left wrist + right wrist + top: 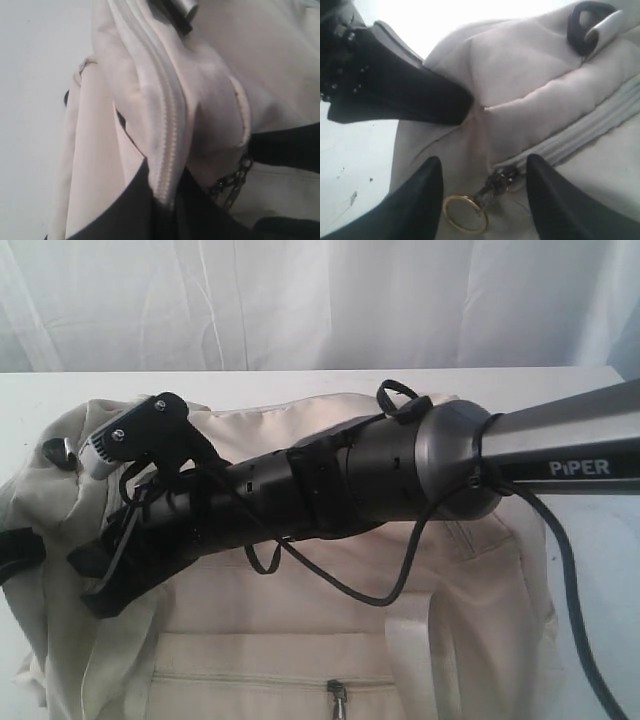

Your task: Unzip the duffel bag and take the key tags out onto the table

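Both pincers at the zip end of the large cream-beige fabric duffel bag (300, 640), zip closed where we see it.

We have the bag lying on the flat white tabletop (520, 385), with a bare strip up to the far edge. Our left gripper (165, 192) is clamped on a fold of bag fabric at the pale zip tape (170, 115). Our right gripper (484, 162) has its fingers apart, straddling the dark metal zipper pull (497, 182) and its gold ring (465, 213), touching neither. The black-and-silver right arm (400, 470) reaches across the bag.

Wide white table (280, 385), large cream-beige duffel bag (300, 640) lying directly on it
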Controlling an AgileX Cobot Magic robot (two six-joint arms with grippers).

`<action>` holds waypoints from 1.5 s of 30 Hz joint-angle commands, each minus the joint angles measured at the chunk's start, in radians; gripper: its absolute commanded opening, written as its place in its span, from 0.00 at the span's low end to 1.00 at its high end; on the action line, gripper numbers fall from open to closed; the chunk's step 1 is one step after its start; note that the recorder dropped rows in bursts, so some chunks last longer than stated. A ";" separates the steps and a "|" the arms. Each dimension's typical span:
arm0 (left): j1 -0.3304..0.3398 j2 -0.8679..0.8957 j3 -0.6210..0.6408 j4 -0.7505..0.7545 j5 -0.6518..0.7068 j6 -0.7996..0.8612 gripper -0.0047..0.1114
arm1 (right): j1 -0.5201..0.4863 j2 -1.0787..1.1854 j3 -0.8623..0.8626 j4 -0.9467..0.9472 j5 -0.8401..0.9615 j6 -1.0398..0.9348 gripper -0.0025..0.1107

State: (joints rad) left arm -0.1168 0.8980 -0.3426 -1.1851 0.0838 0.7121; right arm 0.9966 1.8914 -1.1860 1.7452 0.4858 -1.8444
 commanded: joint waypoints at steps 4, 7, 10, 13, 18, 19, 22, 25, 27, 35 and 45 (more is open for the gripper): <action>-0.005 -0.003 -0.096 -0.023 0.027 -0.002 0.04 | 0.003 0.000 0.002 -0.198 0.020 0.143 0.44; -0.005 -0.003 -0.101 -0.021 0.042 -0.002 0.04 | 0.003 0.000 0.002 -0.214 0.018 0.167 0.44; -0.005 -0.003 -0.101 -0.016 0.039 -0.002 0.04 | 0.003 0.000 0.002 -0.216 0.018 0.183 0.44; -0.005 -0.003 -0.101 -0.014 0.037 0.002 0.04 | 0.003 -0.006 0.002 -0.216 0.021 0.206 0.44; -0.005 -0.003 -0.101 -0.014 0.034 0.002 0.04 | 0.003 -0.010 0.002 -0.221 0.012 0.251 0.44; -0.005 -0.003 -0.101 -0.014 0.034 0.002 0.04 | 0.003 -0.010 0.002 -0.225 0.004 0.262 0.44; -0.005 -0.003 -0.101 -0.014 0.034 0.002 0.04 | 0.003 -0.010 0.002 -0.225 -0.009 0.283 0.44; -0.005 -0.003 -0.101 -0.016 0.034 0.000 0.04 | 0.003 -0.010 0.002 -0.225 -0.016 0.283 0.42; -0.005 -0.003 -0.101 -0.016 0.036 0.000 0.04 | 0.003 -0.010 0.002 -0.223 -0.016 0.283 0.37; -0.005 -0.055 -0.101 -0.016 0.036 -0.002 0.04 | 0.003 -0.010 0.002 -0.208 -0.048 0.333 0.16; -0.005 -0.072 -0.101 -0.012 0.036 0.001 0.04 | 0.003 -0.010 -0.021 -0.203 -0.023 0.351 0.05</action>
State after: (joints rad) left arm -0.1168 0.8491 -0.4184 -1.1512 0.1551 0.7141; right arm 0.9966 1.8839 -1.1910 1.5402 0.4329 -1.5019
